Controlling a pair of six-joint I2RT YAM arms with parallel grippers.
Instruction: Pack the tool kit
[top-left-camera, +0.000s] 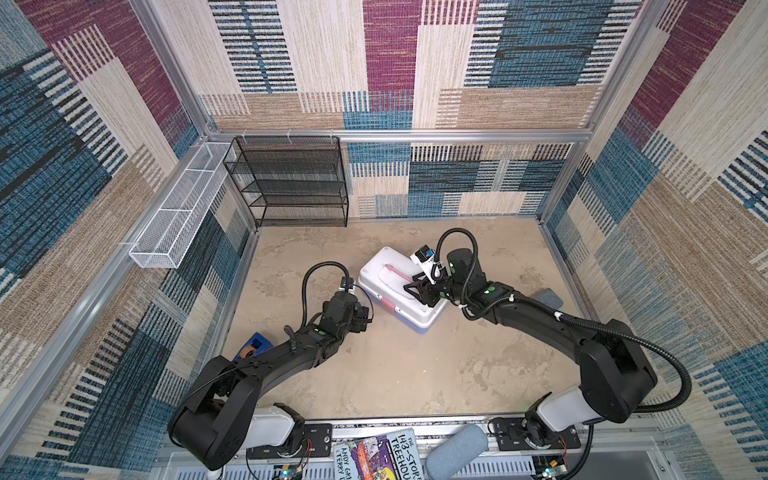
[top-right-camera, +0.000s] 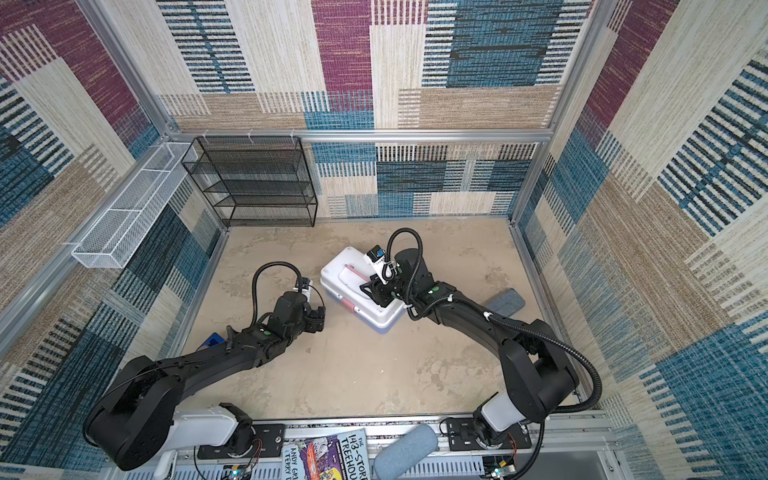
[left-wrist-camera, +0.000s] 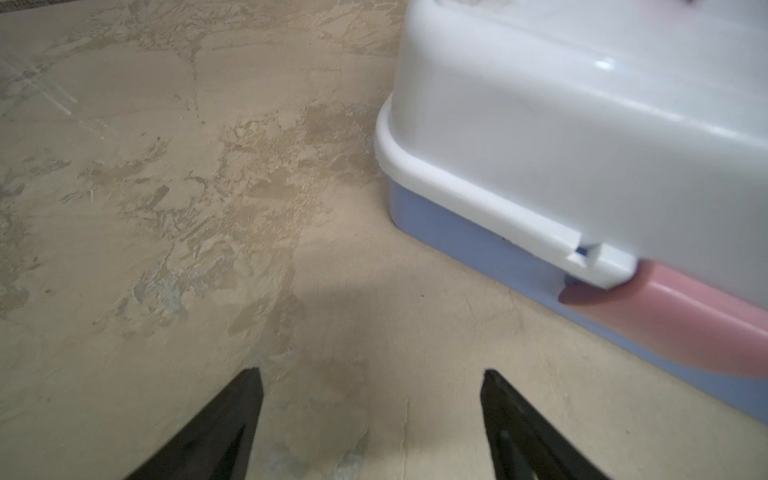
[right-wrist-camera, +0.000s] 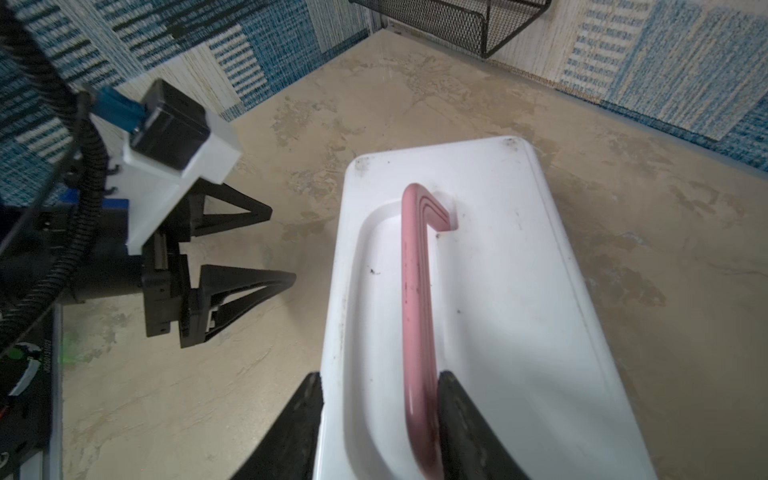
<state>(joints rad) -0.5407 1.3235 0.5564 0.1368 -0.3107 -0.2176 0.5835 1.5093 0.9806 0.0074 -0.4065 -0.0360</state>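
The tool kit sat shut near the middle of the counter, with its white lid down on the lavender base and its pink latch facing the left arm. No loose tools showed, so packing looked nearly done. The right jaws stood spread astride the pink handle without pinching it, probably placed to steady or lift. The left jaws hung spread and empty just beside the latch side, clear of the box.
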